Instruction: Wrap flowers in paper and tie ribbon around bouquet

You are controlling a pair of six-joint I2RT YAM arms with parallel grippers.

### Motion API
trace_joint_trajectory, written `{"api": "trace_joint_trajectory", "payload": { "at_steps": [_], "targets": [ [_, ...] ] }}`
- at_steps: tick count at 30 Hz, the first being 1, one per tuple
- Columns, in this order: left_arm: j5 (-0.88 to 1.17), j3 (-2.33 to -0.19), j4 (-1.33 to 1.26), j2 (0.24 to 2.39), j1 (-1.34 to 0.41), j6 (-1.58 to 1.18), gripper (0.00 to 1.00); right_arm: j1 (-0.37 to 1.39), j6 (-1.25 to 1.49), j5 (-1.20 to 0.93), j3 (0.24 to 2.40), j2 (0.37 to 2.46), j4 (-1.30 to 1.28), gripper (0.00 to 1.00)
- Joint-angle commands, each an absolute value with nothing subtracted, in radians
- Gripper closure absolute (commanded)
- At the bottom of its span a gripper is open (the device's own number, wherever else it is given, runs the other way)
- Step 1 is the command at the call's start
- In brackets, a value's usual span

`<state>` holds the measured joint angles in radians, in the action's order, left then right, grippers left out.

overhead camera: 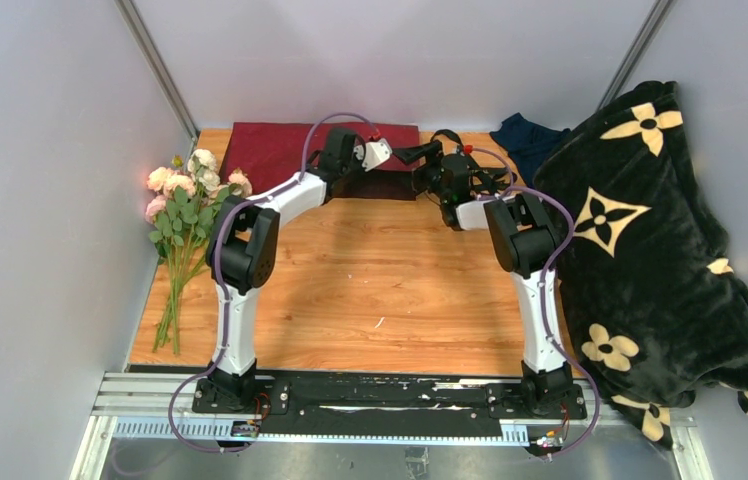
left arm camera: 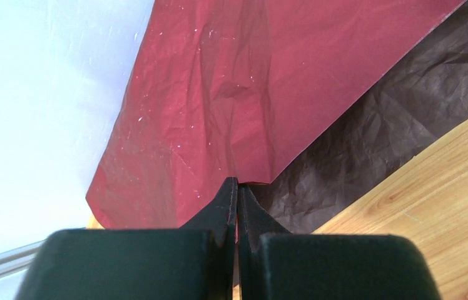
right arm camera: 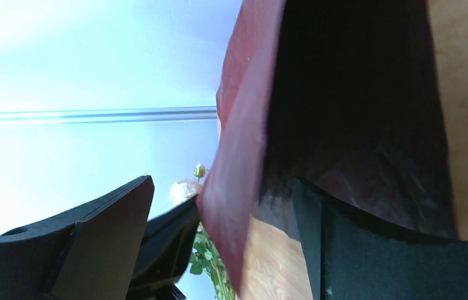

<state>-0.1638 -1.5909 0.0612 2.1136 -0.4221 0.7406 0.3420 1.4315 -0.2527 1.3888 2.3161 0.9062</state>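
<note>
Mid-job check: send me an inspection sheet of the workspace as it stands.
Surface: wooden table, one small pale speck.
Job's things: flowers lying unwrapped at the left edge; paper at the far edge, one corner lifted; ribbon: black, lying loose by the right gripper.
Clutter: navy cloth at the far right; black blanket draped over the right side.
Grippers: left tool shut on the paper's edge; right tool open, astride it.
Cables: purple cables along both arms.
Surroundings: pale walls on three sides.

The paper is dark red and finely creased. The flowers are pale pink and cream with green leaves. The blanket is black with cream flower motifs. The cloth is navy. The counter shows warm wood grain.
</note>
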Motion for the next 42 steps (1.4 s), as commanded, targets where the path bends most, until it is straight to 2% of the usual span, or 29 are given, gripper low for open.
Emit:
{"api": "trace_joint_trajectory", "payload": {
  "at_steps": [1,3,4,6,7,8,10,11,12,13,15,16,21,25,29,35,42],
  "targets": [
    [-0.151,-1.586,0.046,2.146,-0.427,0.735,1.00,0.338,1.457,-0.225,1.489,2.371,0.842,0.13],
    [-0.149,-1.591,0.047,2.151,-0.427,0.731,1.00,0.335,1.460,-0.235,1.539,2.394,0.794,0.19],
    [-0.148,-1.593,0.050,2.151,-0.428,0.730,1.00,0.332,1.460,-0.240,1.565,2.406,0.776,0.27],
    [-0.141,-1.598,0.060,2.144,-0.426,0.722,1.00,0.325,1.458,-0.259,1.611,2.429,0.737,0.76],
    [-0.138,-1.598,0.073,2.138,-0.427,0.716,1.00,0.319,1.451,-0.267,1.630,2.432,0.711,0.96],
    [-0.135,-1.603,0.085,2.129,-0.427,0.711,1.00,0.314,1.437,-0.275,1.644,2.428,0.686,1.00],
    [-0.106,-1.653,0.229,2.105,-0.428,0.684,1.00,0.303,1.390,-0.300,1.663,2.402,0.646,1.00],
    [-0.090,-1.692,0.315,2.093,-0.428,0.649,0.84,0.298,1.357,-0.321,1.672,2.378,0.638,1.00],
    [-0.072,-1.727,0.400,2.072,-0.427,0.612,0.50,0.293,1.301,-0.352,1.680,2.349,0.617,1.00],
    [-0.058,-1.753,0.470,2.055,-0.426,0.586,0.30,0.291,1.242,-0.365,1.690,2.308,0.595,1.00],
    [-0.011,-1.773,0.589,1.992,-0.425,0.566,0.03,0.290,1.114,-0.386,1.697,2.208,0.501,1.00],
    [0.031,-1.774,0.637,1.936,-0.424,0.571,0.01,0.292,1.048,-0.384,1.694,2.146,0.464,1.00],
    [0.169,-1.790,0.850,1.711,-0.426,0.606,0.00,0.323,0.849,-0.295,1.625,1.808,0.334,1.00],
    [0.265,-1.814,0.967,1.539,-0.428,0.605,0.00,0.413,0.628,-0.146,1.619,1.580,0.195,1.00],
    [0.374,-1.771,0.976,1.360,-0.452,0.571,0.00,0.533,0.497,0.038,1.614,1.407,0.106,1.00],
    [0.387,-1.847,0.986,1.281,-0.506,0.550,0.00,0.667,0.457,0.139,1.597,1.285,0.075,1.00],
    [0.313,-1.861,0.931,1.329,-0.590,0.655,0.00,0.794,0.426,0.213,1.623,1.261,0.069,1.00]
  ]
}}
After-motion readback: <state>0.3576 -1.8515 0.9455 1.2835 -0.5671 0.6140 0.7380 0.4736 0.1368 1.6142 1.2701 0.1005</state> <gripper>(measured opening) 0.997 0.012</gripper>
